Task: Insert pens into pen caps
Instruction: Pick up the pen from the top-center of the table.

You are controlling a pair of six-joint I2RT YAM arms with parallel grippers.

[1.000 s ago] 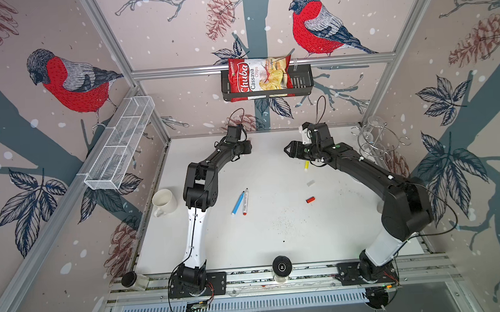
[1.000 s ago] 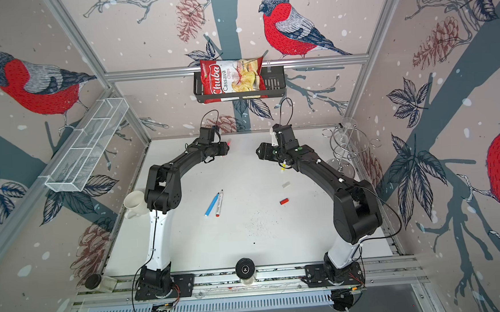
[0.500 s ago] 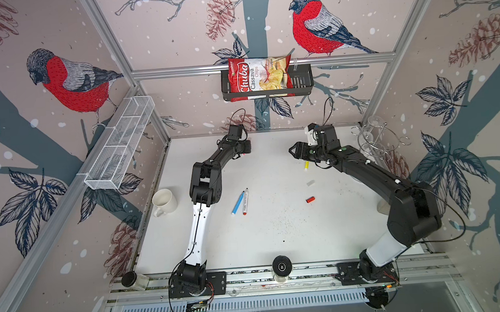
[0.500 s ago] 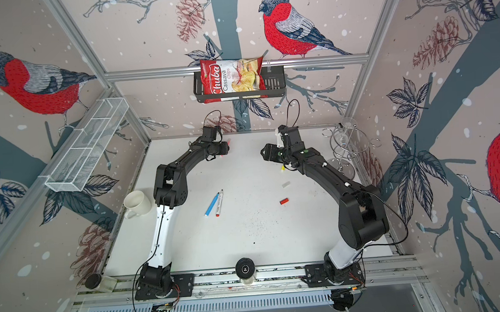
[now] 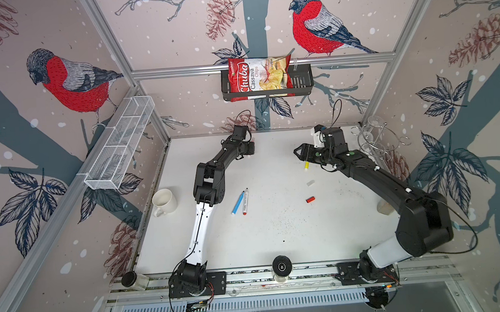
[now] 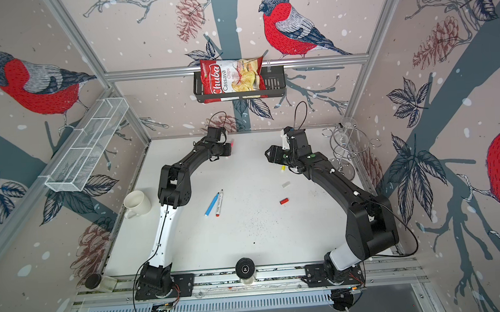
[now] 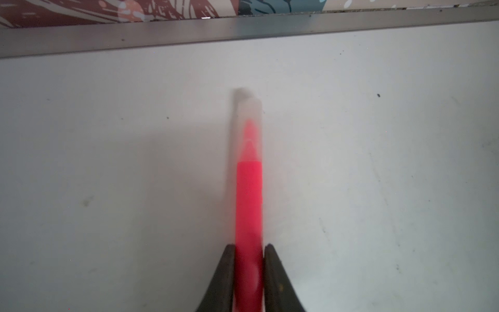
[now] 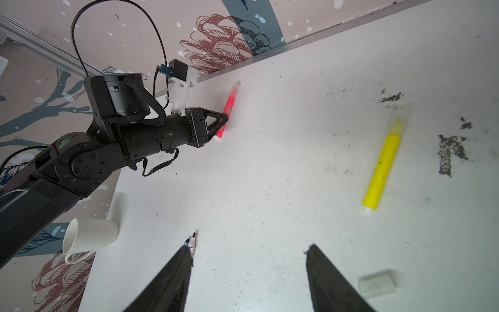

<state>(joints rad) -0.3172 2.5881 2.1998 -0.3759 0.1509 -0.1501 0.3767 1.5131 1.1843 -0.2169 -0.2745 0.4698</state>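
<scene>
My left gripper [image 7: 248, 251] is shut on the neon pink pen [image 7: 248, 202] near the table's back edge. A translucent cap [image 7: 249, 113] covers that pen's tip. The right wrist view shows the same pink pen [image 8: 229, 108] lying low over the table. My right gripper [image 8: 248, 251] stands open and empty above the table. Beside it lies the yellow pen [image 8: 382, 170], and a loose whitish cap [image 8: 376, 283] is close by. In a top view, the blue pen [image 5: 237, 203] and the white pen [image 5: 245, 201] lie side by side mid-table, with the red cap [image 5: 310, 199] to their right.
A white mug [image 5: 164, 201] stands at the left edge. A wire glass rack [image 5: 372, 137] fills the back right corner, and a wooden block [image 5: 384, 208] sits at the right edge. Dark crumbs dot the table's middle. A chip bag [image 5: 260, 77] hangs in a basket on the back wall.
The left gripper's jaws have closed on the pink pen. The left arm's elbow has shifted and the right arm has drawn slightly back and right.
</scene>
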